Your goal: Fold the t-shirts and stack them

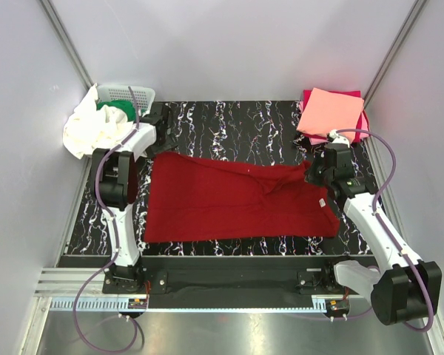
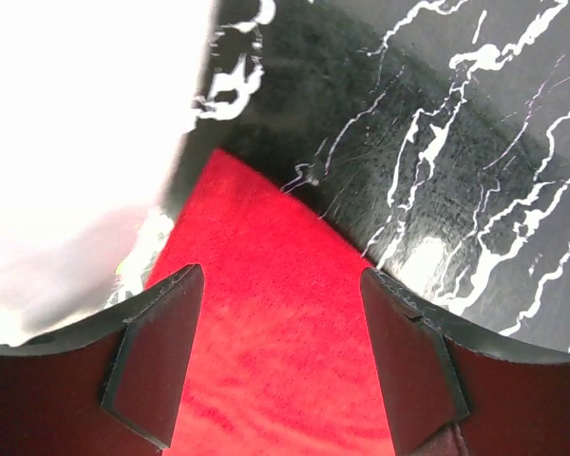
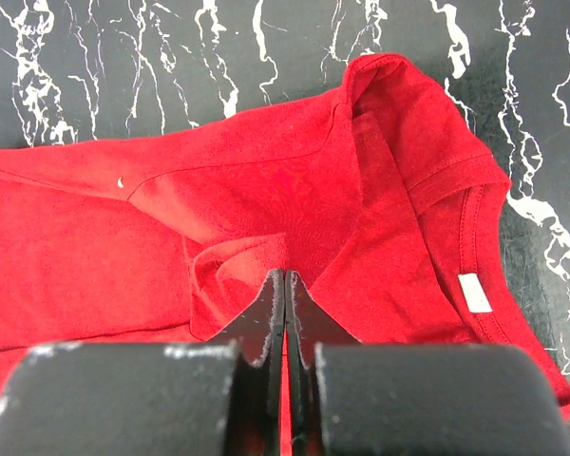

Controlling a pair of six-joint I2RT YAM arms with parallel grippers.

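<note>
The dark red t-shirt [image 1: 229,203] lies spread across the black marbled table [image 1: 237,118], the right gripper [image 3: 285,280] shut and empty above it near the collar, the left gripper [image 2: 280,275] poised, fingers apart, over one corner.

You've got a black tabletop [image 1: 237,122] with white marble veins, boxed in by plain pale grey walls [image 1: 229,44]. Lighting's bright and even.
</note>
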